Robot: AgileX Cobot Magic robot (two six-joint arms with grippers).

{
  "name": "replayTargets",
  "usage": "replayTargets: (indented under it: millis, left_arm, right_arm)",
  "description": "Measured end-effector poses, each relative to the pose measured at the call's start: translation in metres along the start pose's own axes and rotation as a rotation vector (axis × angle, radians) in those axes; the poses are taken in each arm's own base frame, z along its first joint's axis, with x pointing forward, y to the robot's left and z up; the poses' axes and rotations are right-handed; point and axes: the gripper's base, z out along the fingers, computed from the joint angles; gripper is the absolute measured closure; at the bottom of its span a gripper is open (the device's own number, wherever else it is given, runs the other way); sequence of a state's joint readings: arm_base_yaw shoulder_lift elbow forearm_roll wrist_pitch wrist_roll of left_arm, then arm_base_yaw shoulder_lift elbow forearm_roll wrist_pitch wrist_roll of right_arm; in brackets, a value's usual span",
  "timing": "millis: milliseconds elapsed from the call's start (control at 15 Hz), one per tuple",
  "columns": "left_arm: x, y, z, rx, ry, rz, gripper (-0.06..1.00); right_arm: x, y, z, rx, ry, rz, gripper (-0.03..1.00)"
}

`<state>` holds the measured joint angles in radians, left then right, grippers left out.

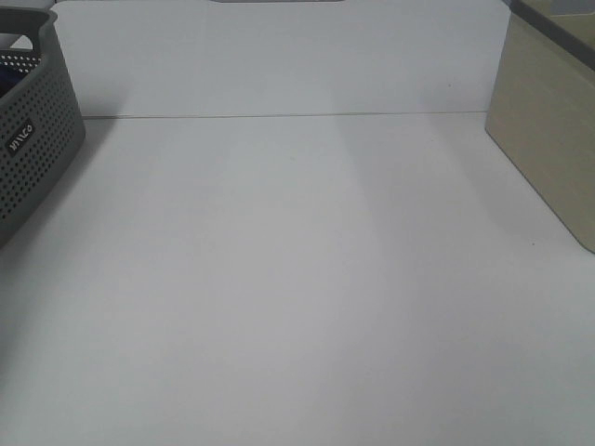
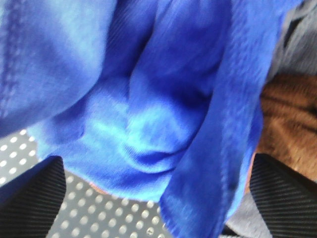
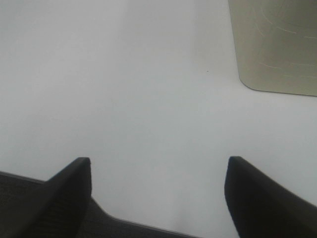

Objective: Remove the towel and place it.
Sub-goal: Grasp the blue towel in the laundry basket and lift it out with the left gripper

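Royal-blue plush fabric is filling a little over half of the left wrist view. The towel [image 2: 163,99] is lying bunched inside the grey perforated basket [image 1: 37,139], which is sitting on the white desk [image 1: 297,279] at the left border of the exterior view. The left pincer [image 2: 156,163] is standing with its fingers wide apart, and a fold of the towel is bulging between them. The picture is blurred, so it is not clear whether either finger is touching the cloth. A brown cloth [image 2: 292,124] is lying just beside the towel in the same basket. The right pincer [image 3: 158,163] is hovering over bare desk near a beige box [image 3: 277,44], fingers apart and carrying nothing.

Step in hand, as judged: closing on the towel before lifting it out.

Hazards:
- Closing on a shallow fold only: the plush pile is likely to be slipping free during the lift.
- Closing too far toward the brown cloth: both cloths may be coming out together.
- Lifting with a trailing end caught on the rim: the light basket may be dragging or tipping.
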<state>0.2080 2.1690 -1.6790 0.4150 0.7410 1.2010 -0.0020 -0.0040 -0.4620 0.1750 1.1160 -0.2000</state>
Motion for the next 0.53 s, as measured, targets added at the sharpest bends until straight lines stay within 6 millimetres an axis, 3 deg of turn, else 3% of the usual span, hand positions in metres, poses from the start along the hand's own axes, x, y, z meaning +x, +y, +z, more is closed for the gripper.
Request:
replayTargets:
  millis: [133, 267, 333, 400, 533]
  left_arm:
    - [-0.0006, -0.0008, 0.0017, 0.005, -0.002, -0.001, 0.02]
    - [-0.0008, -0.0014, 0.0017, 0.012, -0.003, 0.006, 0.16]
    - [-0.0005, -0.0024, 0.0017, 0.022, 0.000, 0.029, 0.28]
    - [-0.0005, -0.0029, 0.0017, 0.028, -0.001, 0.047, 0.55]
    - [-0.0006, -0.0032, 0.0017, 0.031, -0.002, 0.043, 0.81]
  right_arm:
    - [0.0000, 0.0000, 0.0000, 0.000, 0.000, 0.000, 0.23]
    - [0.0000, 0.0000, 0.0000, 0.000, 0.000, 0.000, 0.23]
    - [0.0000, 0.0000, 0.0000, 0.000, 0.000, 0.000, 0.23]
    - [0.0000, 0.0000, 0.0000, 0.000, 0.000, 0.000, 0.23]
    - [0.0000, 0.0000, 0.0000, 0.000, 0.000, 0.000, 0.23]
